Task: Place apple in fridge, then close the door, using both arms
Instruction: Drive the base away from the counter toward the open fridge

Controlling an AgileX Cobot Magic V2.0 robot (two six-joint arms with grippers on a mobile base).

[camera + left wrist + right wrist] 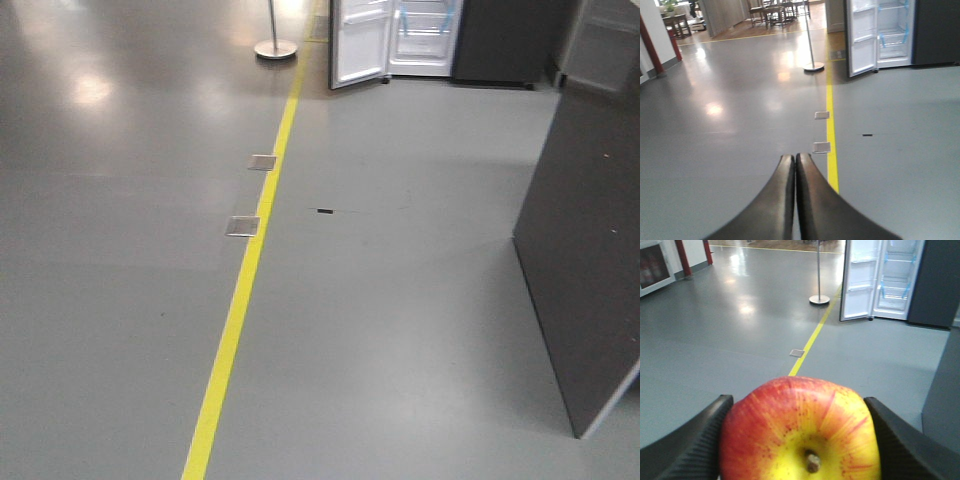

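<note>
The right gripper (797,410) clamps the apple (800,435), stem showing. Far across the grey floor (740,340), the fridge (896,280) stands with its door (860,280) open. The left gripper (795,161) is pressed closed, empty.

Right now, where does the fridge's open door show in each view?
Exterior front-facing: the door is at the top edge, just right of centre, with its white inner side showing.
Left wrist-mounted: the door is at upper right.
Right wrist-mounted: the door is at upper right.
Shared landmark: the yellow floor line runs up just left of the door.
</note>
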